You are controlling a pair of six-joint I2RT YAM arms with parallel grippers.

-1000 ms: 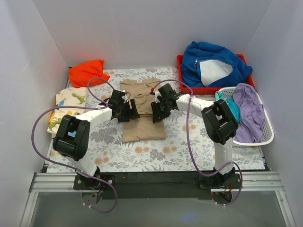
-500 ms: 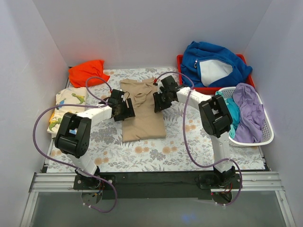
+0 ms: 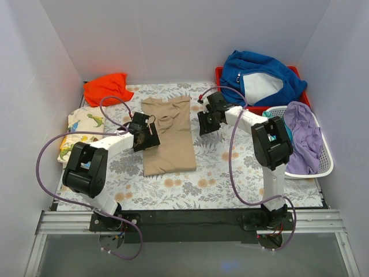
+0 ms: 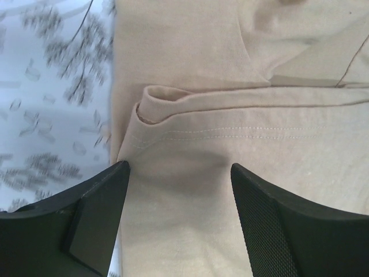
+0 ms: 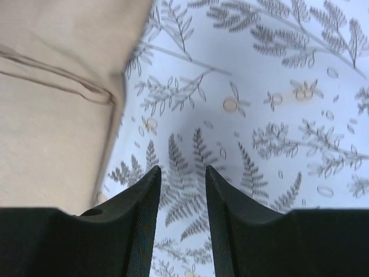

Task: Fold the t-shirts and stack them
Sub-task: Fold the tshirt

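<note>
The tan t-shirt (image 3: 167,135) lies mid-way across the tabletop (image 3: 230,179) as a long strip, seemingly half folded, with the left gripper (image 4: 179,173) wide open and empty over its left edge and the right gripper (image 5: 181,173) slightly parted and empty beside its right edge, while the crumpled orange t-shirt (image 3: 105,88) in the far left corner is not yet stacked and the dinosaur t-shirt (image 3: 86,124) at the left edge lies folded on top of a yellow one.

Two arms, left arm (image 3: 86,166) and right arm (image 3: 270,147): white link shells, chunky black joint housings. Purple cable (image 3: 41,164) loops along each. Black base plate (image 3: 190,218) on silver rail (image 3: 173,232). The left gripper (image 3: 145,131) and right gripper (image 3: 209,119) are black; fingers (image 4: 271,231) matte, inner pads fine-meshed.
</note>
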